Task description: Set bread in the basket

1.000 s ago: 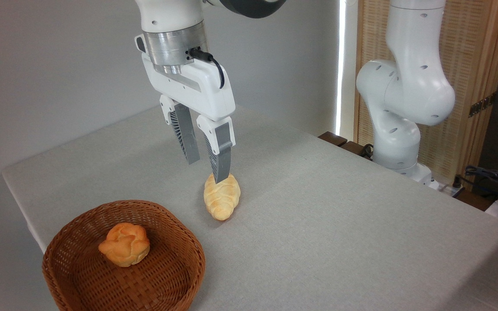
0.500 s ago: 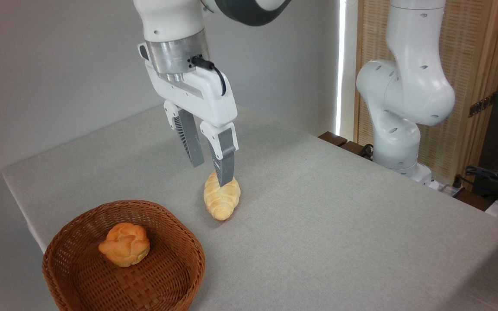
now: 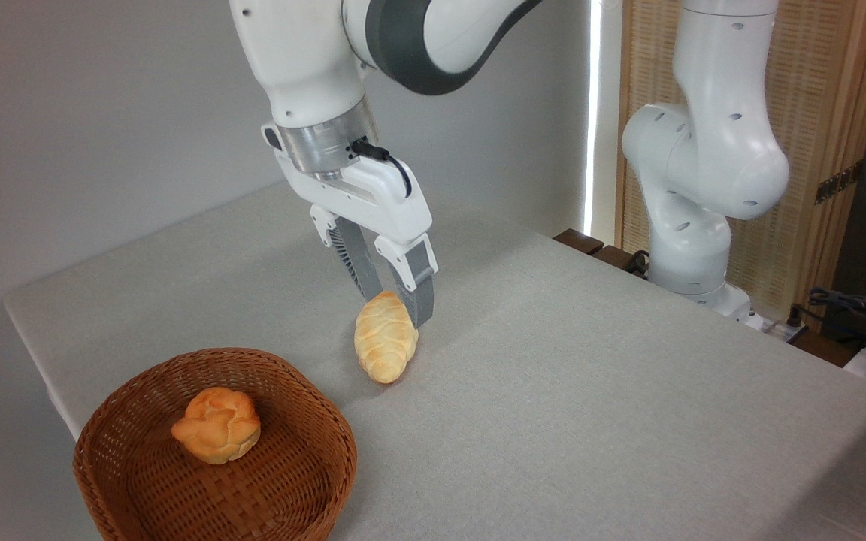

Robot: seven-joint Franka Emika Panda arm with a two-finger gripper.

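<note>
Lowered and tilted since half a second ago, fingers [image 3: 419, 289] now open above the far end of the braided loaf [image 3: 385, 346], not yet down around it; contact with the crust hard to tell. Gripper [image 3: 395, 300] angled down to the right. Loaf lying on the grey tabletop [image 3: 591, 376], just beyond the wicker basket [image 3: 313, 488]. Small knotted bun [image 3: 216, 424] resting inside the basket, front left

1. My gripper [image 3: 395, 300] is above the far end of the bread [image 3: 385, 338], fingers parted.
2. The basket [image 3: 313, 406] sits nearby, holding a bun [image 3: 216, 424].
</note>
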